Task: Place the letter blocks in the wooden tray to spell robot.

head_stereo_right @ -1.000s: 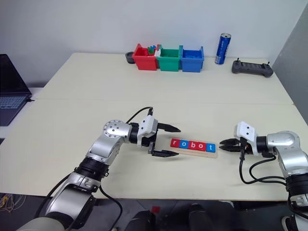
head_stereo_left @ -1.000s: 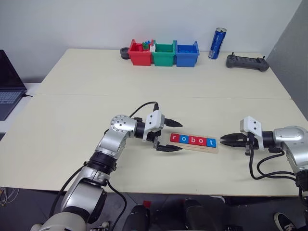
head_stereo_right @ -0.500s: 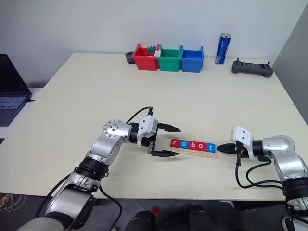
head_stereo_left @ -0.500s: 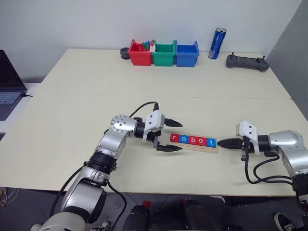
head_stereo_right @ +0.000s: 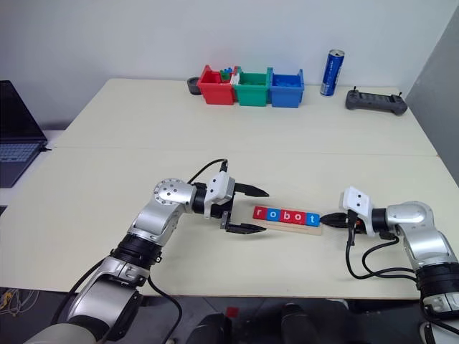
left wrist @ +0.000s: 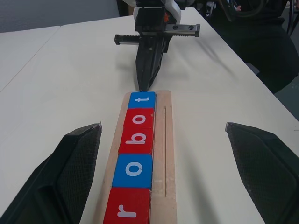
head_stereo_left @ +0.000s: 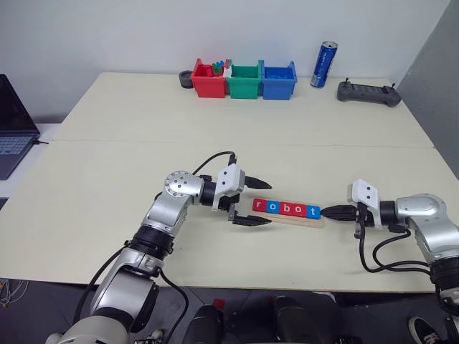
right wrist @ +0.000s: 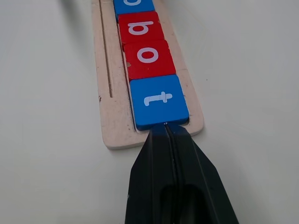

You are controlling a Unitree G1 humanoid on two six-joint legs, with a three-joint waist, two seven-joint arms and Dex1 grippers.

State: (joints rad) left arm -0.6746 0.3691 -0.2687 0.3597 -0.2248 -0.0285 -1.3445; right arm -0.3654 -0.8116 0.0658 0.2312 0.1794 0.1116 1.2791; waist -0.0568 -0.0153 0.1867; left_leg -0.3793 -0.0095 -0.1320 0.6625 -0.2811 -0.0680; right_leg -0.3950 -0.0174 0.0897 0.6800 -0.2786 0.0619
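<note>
The wooden tray (head_stereo_left: 294,219) lies near the table's front edge. Five letter blocks (head_stereo_left: 286,208) sit in it in a row: red r (left wrist: 127,209), blue o (left wrist: 133,170), red b (left wrist: 137,138), red o (left wrist: 140,118) and blue t (right wrist: 159,100). Together they read "robot". My left gripper (head_stereo_left: 271,204) is open, its fingers (left wrist: 70,177) straddling the tray's left end without touching the blocks. My right gripper (head_stereo_left: 324,211) is shut and empty. Its tip (right wrist: 166,125) rests against the outer edge of the t block at the tray's right end (right wrist: 112,126).
Red (head_stereo_left: 209,80), green (head_stereo_left: 244,81) and blue (head_stereo_left: 279,81) bins stand at the back of the table, the red one holding small toy pieces. A blue can (head_stereo_left: 323,64) and a black controller (head_stereo_left: 368,93) are at the back right. A laptop (head_stereo_left: 13,136) sits far left.
My right gripper has edged a little to the left, up to the tray's right end. The left arm has stayed put, and the blocks have shifted slightly left.
</note>
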